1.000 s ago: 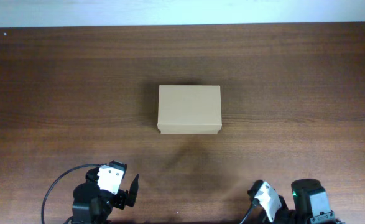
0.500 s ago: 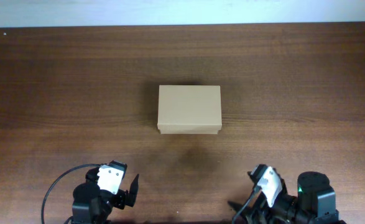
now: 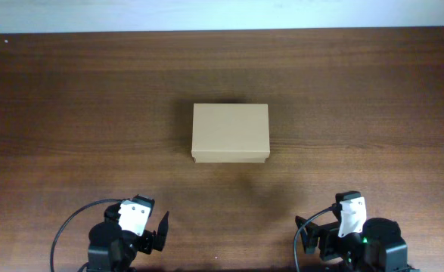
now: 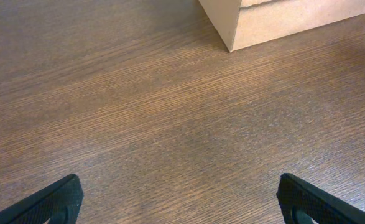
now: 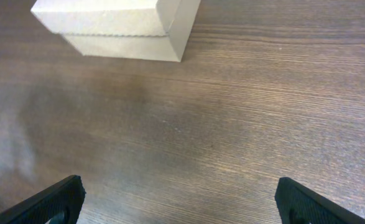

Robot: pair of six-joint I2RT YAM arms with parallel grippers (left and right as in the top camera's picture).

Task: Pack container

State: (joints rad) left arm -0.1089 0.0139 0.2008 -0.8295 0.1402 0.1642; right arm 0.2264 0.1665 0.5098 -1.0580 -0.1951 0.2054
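At table centre: brown cardboard box (image 3: 230,134), lid flap down, flat on dark wood table (image 3: 70,98). Left gripper (image 4: 181,206) at 7 o'clock from box, well apart, jaws spread wide, empty. Right gripper (image 5: 181,204) at 5 o'clock, well apart, jaws spread wide, empty. Box corner at top edge of both wrist views.

The bench (image 3: 70,113) was dark brown wood, its fine grain running left to right in the overhead view. Beyond its far edge showed a pale, plain strip (image 3: 222,13). A tiny light speck (image 3: 6,41) sat on the wood near the far left corner.
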